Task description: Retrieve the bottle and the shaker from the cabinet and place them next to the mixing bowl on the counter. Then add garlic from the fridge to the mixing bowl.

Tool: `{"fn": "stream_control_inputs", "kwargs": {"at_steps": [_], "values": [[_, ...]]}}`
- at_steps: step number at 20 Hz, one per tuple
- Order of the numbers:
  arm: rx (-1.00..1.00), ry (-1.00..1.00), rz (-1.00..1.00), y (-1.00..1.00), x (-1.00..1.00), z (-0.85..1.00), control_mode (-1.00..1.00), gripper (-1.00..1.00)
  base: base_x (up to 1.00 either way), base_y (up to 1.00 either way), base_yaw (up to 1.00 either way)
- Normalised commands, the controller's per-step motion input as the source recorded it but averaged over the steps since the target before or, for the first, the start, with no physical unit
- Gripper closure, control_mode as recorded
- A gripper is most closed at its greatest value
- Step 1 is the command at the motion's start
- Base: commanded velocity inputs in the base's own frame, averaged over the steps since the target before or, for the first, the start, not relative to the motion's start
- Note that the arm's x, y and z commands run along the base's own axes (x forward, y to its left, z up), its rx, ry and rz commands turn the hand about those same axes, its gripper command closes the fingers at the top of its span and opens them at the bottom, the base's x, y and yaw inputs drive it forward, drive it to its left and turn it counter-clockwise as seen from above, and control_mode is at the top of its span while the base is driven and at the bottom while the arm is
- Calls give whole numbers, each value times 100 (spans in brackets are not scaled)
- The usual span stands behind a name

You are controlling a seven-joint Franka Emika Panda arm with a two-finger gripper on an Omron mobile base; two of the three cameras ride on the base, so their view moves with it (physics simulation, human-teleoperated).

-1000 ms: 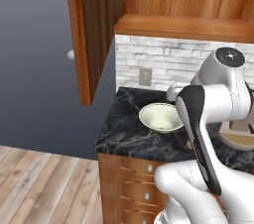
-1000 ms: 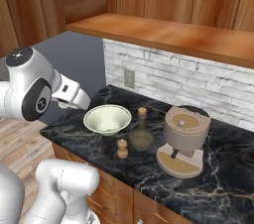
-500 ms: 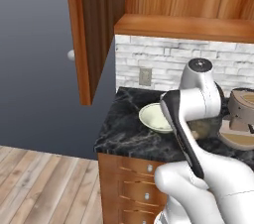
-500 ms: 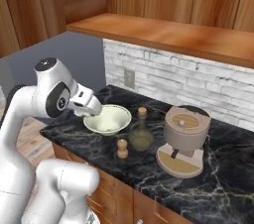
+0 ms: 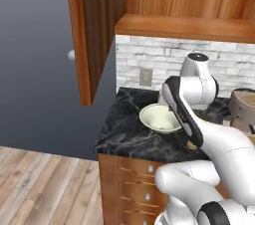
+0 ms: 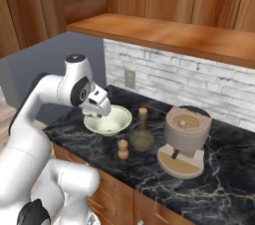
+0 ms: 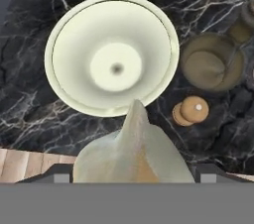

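Even, soft light all round, no harsh source that I can place. Under my hand the bowl [image 7: 111,54] is brightest, pale and nearly washed out, with a small dark spot at its centre. The black counter [image 7: 208,0] stays dim, its veins crisp. The pale lump [image 7: 133,151] nearest my camera looks blurred. Base views are slightly soft and grainy.

The robot arm [image 6: 35,119] is glossy white, made of thick rounded links. A black band [image 5: 182,112] runs along one link in the left base view. The joints are white with dark accents: a round dark cap [image 6: 74,58] sits on top of one, and a dark grey disc [image 6: 82,91] marks its side. The body [image 5: 199,189] below is smooth and bulging.
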Motion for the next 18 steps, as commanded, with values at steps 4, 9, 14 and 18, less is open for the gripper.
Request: {"fn": "stream_control_inputs", "kwargs": {"at_steps": [4, 9, 14, 18], "values": [[0, 1, 0, 0, 53, -50, -100, 100, 0, 0, 0], [0, 3, 0, 0, 56, -25, -100, 100, 0, 0, 0], [0, 0, 0, 0, 24, -53, -100, 100, 0, 0, 0], [0, 0, 0, -10, 7, -61, -100, 100, 0, 0, 0]]}}
